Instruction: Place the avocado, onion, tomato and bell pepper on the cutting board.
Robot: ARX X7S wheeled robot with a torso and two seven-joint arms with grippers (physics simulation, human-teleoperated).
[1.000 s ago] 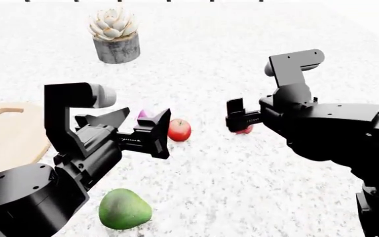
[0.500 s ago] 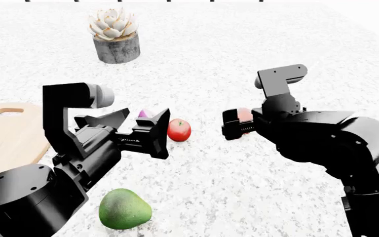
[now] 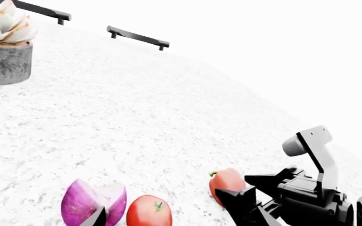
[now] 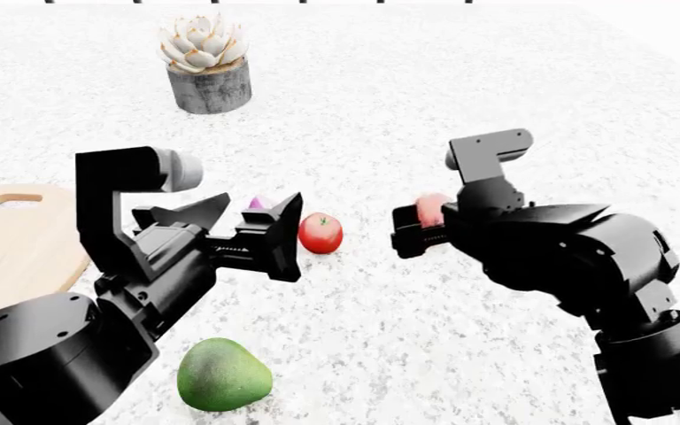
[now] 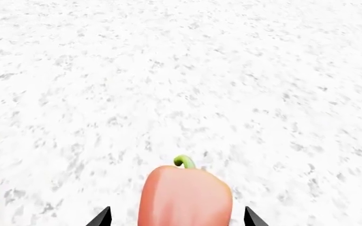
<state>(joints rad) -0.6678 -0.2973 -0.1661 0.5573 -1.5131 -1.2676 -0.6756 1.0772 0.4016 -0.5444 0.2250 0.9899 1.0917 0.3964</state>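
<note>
While both of my arms hang over the white speckled counter [image 4: 459,80], the cutting board [image 4: 10,239] lies at its left edge, round and pale wood, with its slot-shaped handle hole on the far side; nothing rests on it. My left gripper [image 4: 251,232] stands just right of the board with its jaws spread wide and nothing between them, the black fingers pointing toward the middle of the counter. My right gripper [image 4: 417,228] faces it from the other side, and the bell pepper [image 4: 432,209] sits between its fingers; in the right wrist view the bell pepper [image 5: 185,197] fills the gap between the two dark fingertips with its green stem pointing away from the camera, though I cannot tell whether the pads press on it or only flank it. On the far left of the counter stands a succulent in a grey pot [image 4: 208,64]. Nearest to me, below the left gripper, the avocado [image 4: 223,374] lies on the counter. Between the two grippers sits the tomato [image 4: 320,233], glossy red, clear of both. Just left of it, mostly hidden behind my left fingers, is the onion [image 4: 259,203]; the left wrist view shows the onion [image 3: 93,207] and tomato [image 3: 149,211] side by side, almost touching.
</note>
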